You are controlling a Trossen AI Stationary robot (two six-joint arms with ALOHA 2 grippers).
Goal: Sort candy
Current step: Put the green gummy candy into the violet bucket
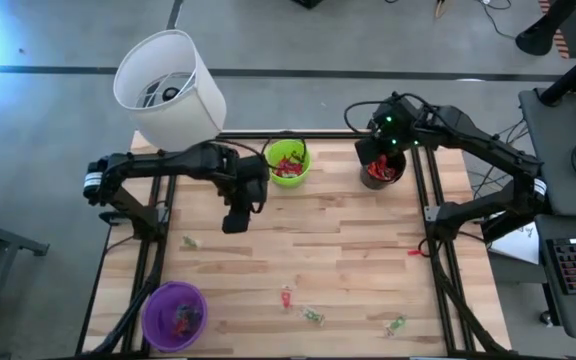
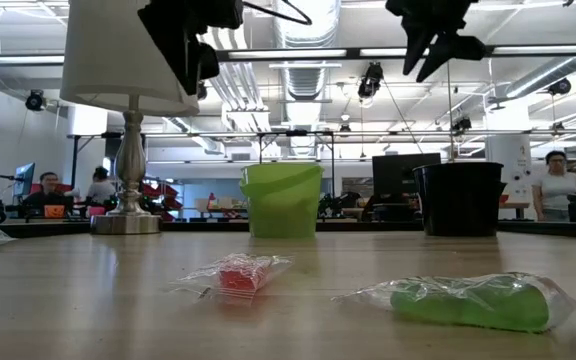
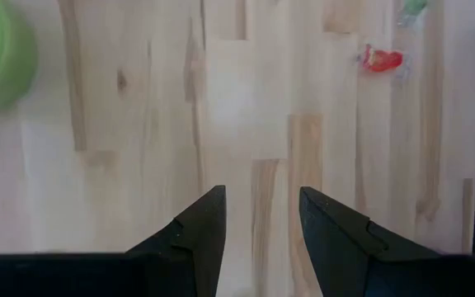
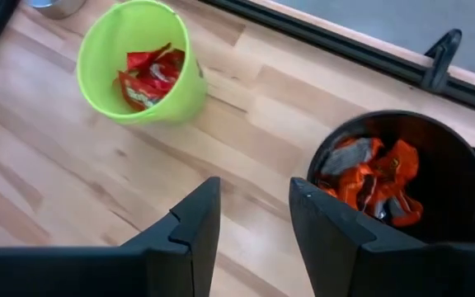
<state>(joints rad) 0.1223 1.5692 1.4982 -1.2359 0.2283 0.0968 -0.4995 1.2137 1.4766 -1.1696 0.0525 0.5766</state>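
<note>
Red packets (image 4: 149, 74), print seemingly illegible

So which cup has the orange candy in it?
The black cup, under the right tool. It holds orange wrappers; the green cup holds red packets, and the purple cup sits far off at the table's corner.

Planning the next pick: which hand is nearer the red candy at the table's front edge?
Left. The left hand hangs over the table's middle, up and to the left of the red candy. The right hand is above the black cup at the far right.
</note>
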